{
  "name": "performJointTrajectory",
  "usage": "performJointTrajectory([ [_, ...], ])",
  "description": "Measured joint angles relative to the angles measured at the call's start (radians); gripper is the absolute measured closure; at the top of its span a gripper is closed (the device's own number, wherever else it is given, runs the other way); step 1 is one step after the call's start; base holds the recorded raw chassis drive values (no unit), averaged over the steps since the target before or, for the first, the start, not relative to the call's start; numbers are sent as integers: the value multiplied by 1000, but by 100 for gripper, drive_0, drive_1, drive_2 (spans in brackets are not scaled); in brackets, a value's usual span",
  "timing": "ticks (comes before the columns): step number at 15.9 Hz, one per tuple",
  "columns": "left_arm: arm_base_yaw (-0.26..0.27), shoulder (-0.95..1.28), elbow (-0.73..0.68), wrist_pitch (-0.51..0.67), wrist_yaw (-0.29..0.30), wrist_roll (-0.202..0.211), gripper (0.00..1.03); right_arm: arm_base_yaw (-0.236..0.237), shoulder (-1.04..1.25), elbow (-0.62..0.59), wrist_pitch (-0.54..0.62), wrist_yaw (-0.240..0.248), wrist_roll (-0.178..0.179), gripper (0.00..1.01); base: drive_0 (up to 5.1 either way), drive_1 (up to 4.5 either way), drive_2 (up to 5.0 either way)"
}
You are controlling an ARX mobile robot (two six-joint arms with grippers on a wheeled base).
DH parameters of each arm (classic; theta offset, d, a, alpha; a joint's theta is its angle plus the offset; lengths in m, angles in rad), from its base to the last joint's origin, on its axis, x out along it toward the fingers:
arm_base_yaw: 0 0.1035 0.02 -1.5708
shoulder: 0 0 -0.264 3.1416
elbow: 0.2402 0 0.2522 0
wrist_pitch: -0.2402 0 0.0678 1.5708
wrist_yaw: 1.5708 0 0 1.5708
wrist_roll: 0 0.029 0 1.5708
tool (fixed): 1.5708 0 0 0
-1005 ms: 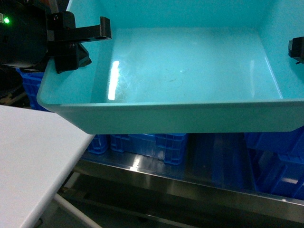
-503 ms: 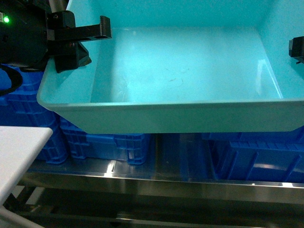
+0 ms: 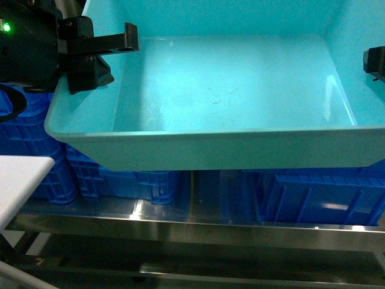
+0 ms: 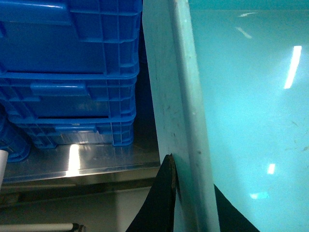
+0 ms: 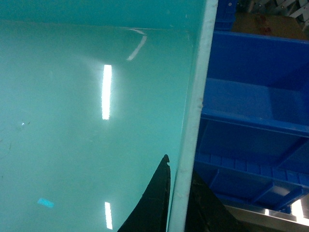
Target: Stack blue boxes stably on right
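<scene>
white desk (image 3: pixel 21 180) corner at far left; left claw (image 4: pixel 186 193) clamped on the turquoise tub's (image 3: pixel 228 90) left rim, tub held up w/ dark blue crates (image 3: pixel 120 177) on a steel shelf (image 3: pixel 198 226) below; right claw (image 5: pixel 178 193) pinching its right rim

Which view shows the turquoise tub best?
Head view: the tub shows its whole floor, front wall and rim, with a pincer at each side edge. The left wrist view shows only its left rim and part of the floor; the right wrist view only the right rim and inner surface.
</scene>
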Motion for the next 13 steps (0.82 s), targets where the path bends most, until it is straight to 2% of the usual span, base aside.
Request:
performJointTrajectory([
  [2,-1,0,0,3,0,0,98,0,-1,-2,2,0,-1,94,-166,-166,-166],
  [13,-1,-1,0,-1,-1,0,98,0,-1,-2,-2,0,-1,94,387,34,-439],
])
